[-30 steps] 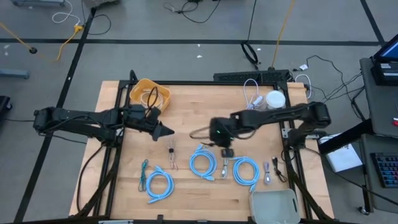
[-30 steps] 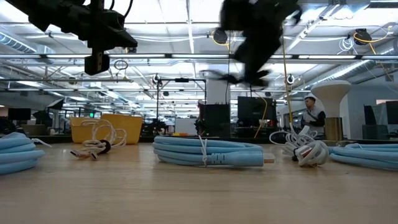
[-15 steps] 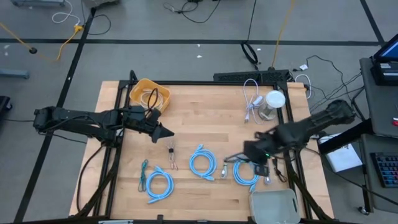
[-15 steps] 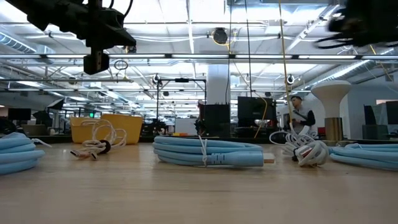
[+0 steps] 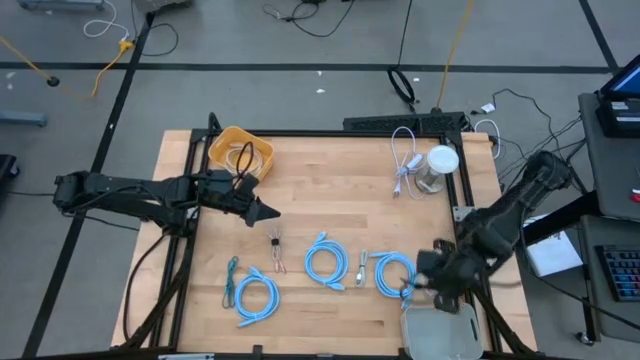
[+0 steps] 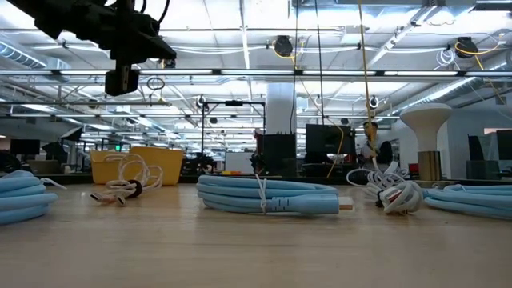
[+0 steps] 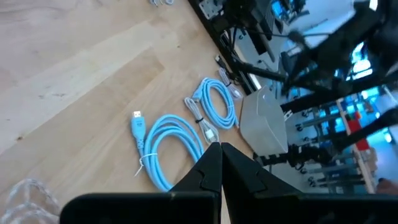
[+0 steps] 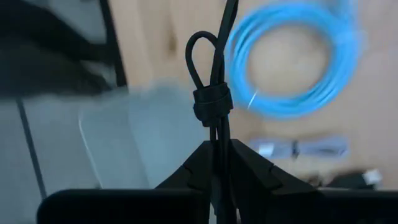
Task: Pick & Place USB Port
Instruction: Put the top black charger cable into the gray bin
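Two arms were in play, but only the right gripper [image 5: 420,283] worked, jaws clamped on a bundled black cable [image 8: 213,99], seemingly the USB lead, just beside the grey tray [image 5: 440,330] at the table's near right corner. Carrying looked done; placing remained, calling for a short move over the tray and a release. Blue cable coils [image 5: 393,275] lay close by. The left gripper [image 5: 268,212] waited closed, mid-table.
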Tool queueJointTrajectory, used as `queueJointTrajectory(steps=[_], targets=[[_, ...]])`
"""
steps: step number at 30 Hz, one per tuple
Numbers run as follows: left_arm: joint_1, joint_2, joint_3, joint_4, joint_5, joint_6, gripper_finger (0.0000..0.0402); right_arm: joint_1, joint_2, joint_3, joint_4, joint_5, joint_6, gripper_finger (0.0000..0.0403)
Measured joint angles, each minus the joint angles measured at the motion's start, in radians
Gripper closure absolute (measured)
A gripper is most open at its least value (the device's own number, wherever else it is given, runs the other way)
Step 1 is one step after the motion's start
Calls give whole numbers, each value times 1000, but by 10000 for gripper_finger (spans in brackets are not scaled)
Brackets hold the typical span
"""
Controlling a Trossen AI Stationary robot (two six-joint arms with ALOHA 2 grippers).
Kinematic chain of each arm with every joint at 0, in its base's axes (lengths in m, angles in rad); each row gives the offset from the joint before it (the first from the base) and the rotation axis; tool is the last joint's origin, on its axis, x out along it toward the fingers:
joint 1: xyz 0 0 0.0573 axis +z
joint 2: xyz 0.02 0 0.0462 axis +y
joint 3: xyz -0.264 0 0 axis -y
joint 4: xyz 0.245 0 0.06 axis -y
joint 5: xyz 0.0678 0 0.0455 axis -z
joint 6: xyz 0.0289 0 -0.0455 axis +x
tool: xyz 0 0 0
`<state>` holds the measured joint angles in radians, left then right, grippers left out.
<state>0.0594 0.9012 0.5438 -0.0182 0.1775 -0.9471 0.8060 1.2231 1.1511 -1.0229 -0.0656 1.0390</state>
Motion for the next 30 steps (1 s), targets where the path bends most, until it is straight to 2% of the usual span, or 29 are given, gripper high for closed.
queueJointTrajectory(steps=[4,8,12,24,30], targets=[[-42,0,0,37,-80,-43,396,143,62,0,-17,-33,-5,390],[-85,0,0,63,-154,-90,396,267,120,0,-32,14,24,397],[-131,0,0,85,-227,-126,396,345,162,0,35,57,70,398],[-302,2,0,83,-458,-219,396,433,304,0,310,70,169,398],[-359,2,0,83,-530,-235,396,440,332,1,328,97,176,399]])
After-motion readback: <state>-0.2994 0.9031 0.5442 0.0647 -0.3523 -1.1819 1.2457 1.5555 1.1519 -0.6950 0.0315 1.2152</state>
